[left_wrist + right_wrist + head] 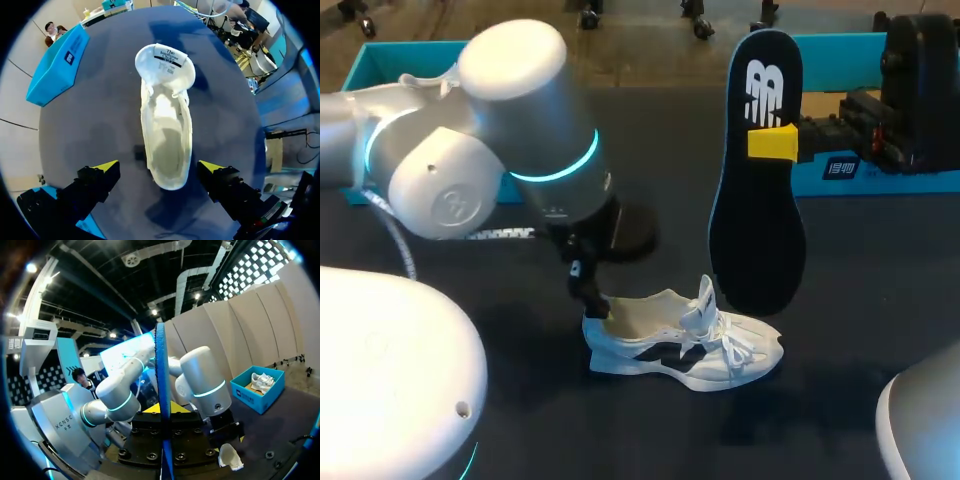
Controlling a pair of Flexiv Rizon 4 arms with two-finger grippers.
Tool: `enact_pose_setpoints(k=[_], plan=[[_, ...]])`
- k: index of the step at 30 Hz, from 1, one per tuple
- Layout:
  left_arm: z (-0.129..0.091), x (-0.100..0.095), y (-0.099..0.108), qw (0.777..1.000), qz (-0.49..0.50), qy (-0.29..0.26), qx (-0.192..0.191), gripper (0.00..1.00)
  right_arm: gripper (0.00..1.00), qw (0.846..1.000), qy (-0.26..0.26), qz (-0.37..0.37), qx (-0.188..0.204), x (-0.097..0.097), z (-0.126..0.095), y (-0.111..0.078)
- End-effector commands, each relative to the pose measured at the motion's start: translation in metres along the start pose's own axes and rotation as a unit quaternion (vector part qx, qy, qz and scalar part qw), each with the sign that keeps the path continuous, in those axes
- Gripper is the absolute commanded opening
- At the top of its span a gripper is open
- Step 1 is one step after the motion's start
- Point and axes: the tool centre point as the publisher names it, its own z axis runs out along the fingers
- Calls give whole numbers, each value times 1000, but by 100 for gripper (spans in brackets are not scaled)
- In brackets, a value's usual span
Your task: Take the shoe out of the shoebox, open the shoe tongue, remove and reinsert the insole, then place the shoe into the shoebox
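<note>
Your L fingers (102, 172) hung spread wide at the heel end of the white shoe (670, 350), one yellow tip to each side. Whether either touched it couldn't be told. The shoe sat upright on the dark worktop (880, 290), toe toward your R side. Its tongue (167, 60) was upright above the laces, w/ the pale inner base showing. Your R fingers (772, 143) pinched the black insole (757, 220) near its upper end & held it upright in the air, lower end near the shoe's laces. From the R wrist it showed edge-on btwn the yellow tips. The blue shoebox (257, 386), w/ a 2nd shoe (261, 381) in it, stood well apart from the shoe, beyond your L arm (520, 120). Another blue box piece (840, 172) lay behind the R fingers.
</note>
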Motion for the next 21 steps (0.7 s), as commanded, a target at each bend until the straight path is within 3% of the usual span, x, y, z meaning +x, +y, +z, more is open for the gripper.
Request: enact_pose_setpoints(k=[1,7,21], plan=[[26,-8,-20,1000,-1,-1,-9,100,0,1000,2,1,3,-3,3,3],[51,-23,-31,1000,-24,-12,-15,100,0,1000,2,1,3,-3,3,3],[86,-29,-45,998,-42,-34,-11,100,0,1000,2,1,3,-3,3,3]])
